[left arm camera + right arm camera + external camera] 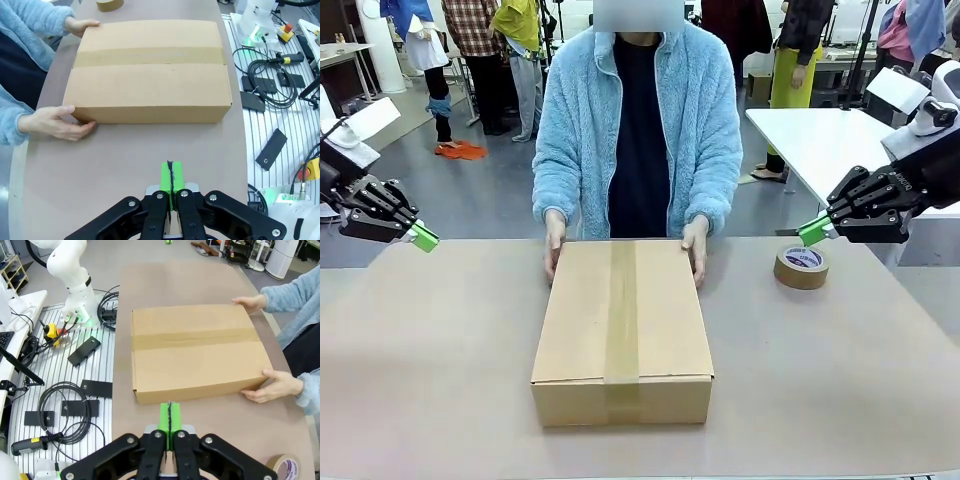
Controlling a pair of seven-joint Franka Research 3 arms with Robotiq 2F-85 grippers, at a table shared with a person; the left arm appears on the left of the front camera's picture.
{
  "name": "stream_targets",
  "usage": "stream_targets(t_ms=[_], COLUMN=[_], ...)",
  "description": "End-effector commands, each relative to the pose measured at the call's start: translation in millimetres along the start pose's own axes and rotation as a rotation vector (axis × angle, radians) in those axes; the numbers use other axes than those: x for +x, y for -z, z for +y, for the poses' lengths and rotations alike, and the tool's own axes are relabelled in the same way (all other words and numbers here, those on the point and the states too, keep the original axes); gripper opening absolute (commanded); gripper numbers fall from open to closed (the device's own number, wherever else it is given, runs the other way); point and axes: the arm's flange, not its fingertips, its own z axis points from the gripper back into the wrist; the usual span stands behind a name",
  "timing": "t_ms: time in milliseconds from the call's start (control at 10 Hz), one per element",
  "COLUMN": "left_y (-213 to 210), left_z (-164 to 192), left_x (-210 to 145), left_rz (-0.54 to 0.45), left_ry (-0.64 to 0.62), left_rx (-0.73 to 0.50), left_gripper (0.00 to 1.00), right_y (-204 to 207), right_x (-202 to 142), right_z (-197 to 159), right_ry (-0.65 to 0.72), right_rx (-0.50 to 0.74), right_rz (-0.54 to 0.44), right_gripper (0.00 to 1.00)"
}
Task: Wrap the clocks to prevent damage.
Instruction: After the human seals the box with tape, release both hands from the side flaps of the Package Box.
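Front view, box: closed brown cardboard box (622, 330), taped along its top, at the middle of the grey-brown desk (420, 380).
Front view, person: both hands (553, 250) rest on the box's far corners.
Front view, tape: brown tape roll (801, 266) lies flat right of the box, apart from it.
Front view, left pincer (423, 238): pads pressed together, empty, above the desk's left edge.
Front view, right pincer (813, 231): pads together, empty, near the roll.
Left wrist view: left pincer (171, 176) closed on nothing, short of the box (150, 70); a hand (57, 122) touches the box's corner.
Right wrist view: right pincer (169, 416) closed, empty, near the box (195, 352); roll (286, 467) at the lower right.
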Motion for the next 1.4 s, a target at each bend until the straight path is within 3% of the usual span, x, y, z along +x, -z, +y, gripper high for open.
stream_targets(t_ms=[0, 400, 500, 600, 700, 800, 900, 1000, 1100, 1200, 1300], left_y=[-1.7, -0.1, -4.4, -4.6, -4.2, -2.0, -6.1, -10.3, -9.8, -8.2, -10.0], left_z=[2.7, 0.0, -9.9, -6.6, -5.2, -15.3, -14.7, -10.3, -16.6, -17.8, -13.7], left_x=[1.8, 0.0, -2.0, -3.9, -3.9, -7.0, -5.0, -2.6, -3.1, -2.1, 0.0], left_rz=[0.023, 0.0, -0.033, -0.026, -0.013, -0.029, -0.026, -0.023, -0.028, -0.035, -0.032], left_ry=[-0.006, 0.0, -0.021, -0.04, -0.057, -0.074, -0.068, -0.064, -0.072, -0.084, -0.083], left_rx=[0.005, 0.0, 0.003, -0.016, -0.028, -0.007, -0.002, -0.003, 0.007, 0.005, -0.003], left_gripper=[0.0, 0.0, 0.43, 0.59, 1.0, 1.0, 1.0, 0.81, 0.91, 1.0, 1.0], right_y=[1.1, 0.0, 1.6, 4.2, 7.5, 10.8, 13.2, 14.6, 16.0, 16.9, 17.4], right_x=[-1.5, 0.0, -4.2, -8.0, -11.9, -18.4, -20.9, -23.3, -28.0, -31.5, -31.4], right_z=[0.7, 0.0, 12.8, 11.4, 8.3, 12.8, 13.5, 12.7, 16.4, 18.1, 16.8], right_ry=[0.014, 0.0, -0.017, 0.021, 0.079, 0.088, 0.098, 0.114, 0.126, 0.131, 0.136], right_rx=[-0.001, 0.0, 0.036, 0.034, 0.026, 0.04, 0.04, 0.043, 0.066, 0.075, 0.075], right_rz=[0.016, 0.0, 0.01, -0.002, -0.028, -0.02, -0.018, -0.025, -0.027, -0.029, -0.034], right_gripper=[0.01, 0.01, 0.1, 0.6, 0.7, 1.0, 1.0, 1.0, 0.95, 1.0, 1.0])
